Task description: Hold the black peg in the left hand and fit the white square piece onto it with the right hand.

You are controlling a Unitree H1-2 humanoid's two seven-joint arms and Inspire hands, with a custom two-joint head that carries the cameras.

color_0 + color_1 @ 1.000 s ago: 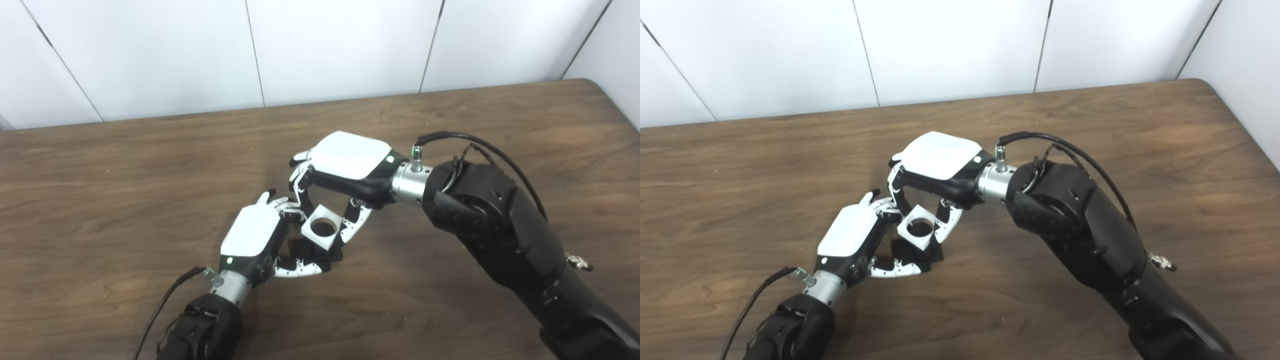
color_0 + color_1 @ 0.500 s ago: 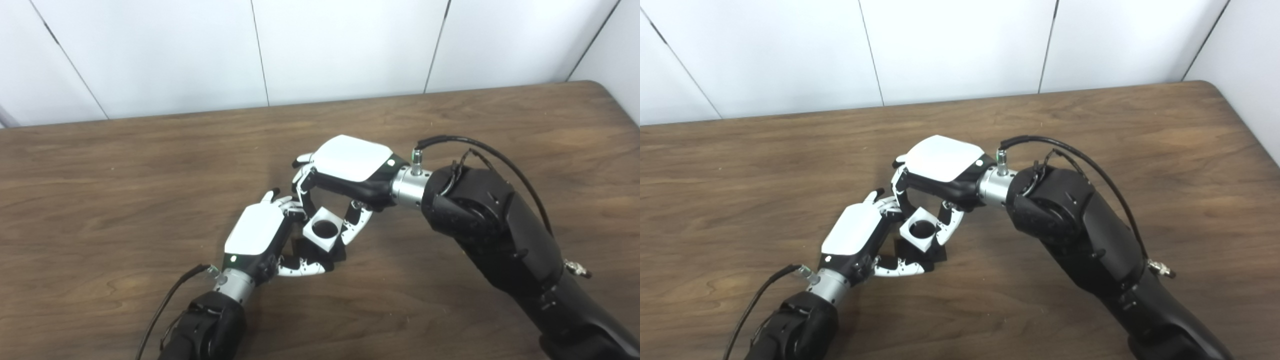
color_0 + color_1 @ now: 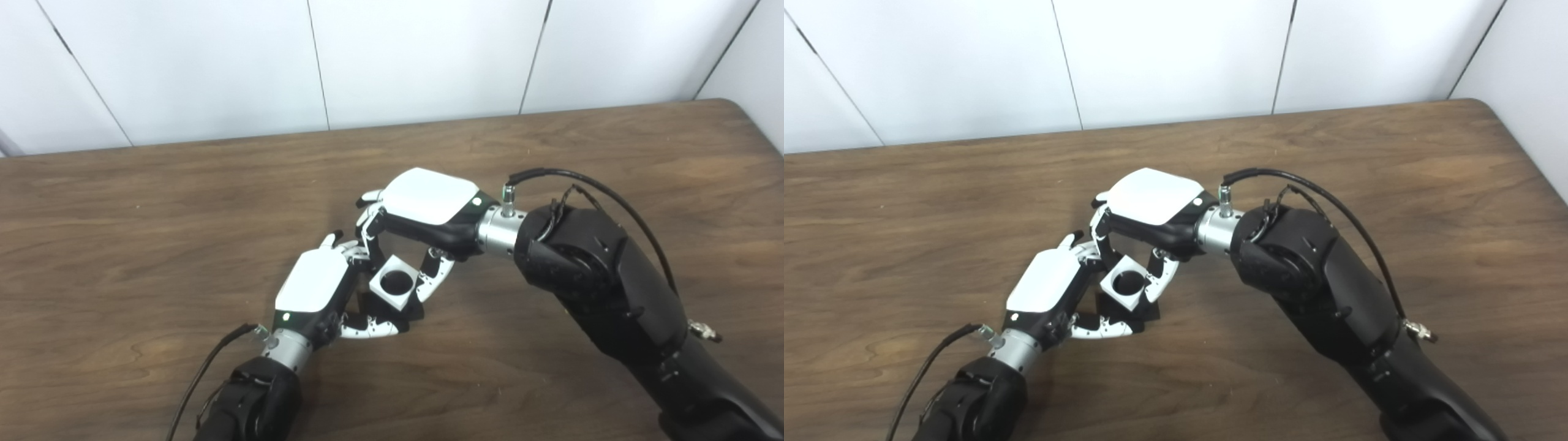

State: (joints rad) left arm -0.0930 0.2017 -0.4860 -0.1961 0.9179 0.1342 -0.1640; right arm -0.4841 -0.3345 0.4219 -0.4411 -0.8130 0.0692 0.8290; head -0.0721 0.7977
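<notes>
My left hand [image 3: 312,288] rests low on the brown table and is shut on the black peg [image 3: 411,311], whose square black base shows under the fingers. My right hand [image 3: 422,211] comes in from the right, palm down, and is shut on the white square piece [image 3: 395,283] between fingers and thumb. The piece has a round hole on top and sits directly over the peg, touching or just above it. The peg's shaft is hidden under the piece. The piece also shows in the right eye view [image 3: 1126,284].
The wooden table [image 3: 153,202] ends at a white panelled wall [image 3: 392,55] at the back and at a rounded corner on the right. Black cables run along both wrists.
The camera shifted slightly a second ago. Since then my right hand has lowered the white piece a little toward the peg. My left hand has stayed in place.
</notes>
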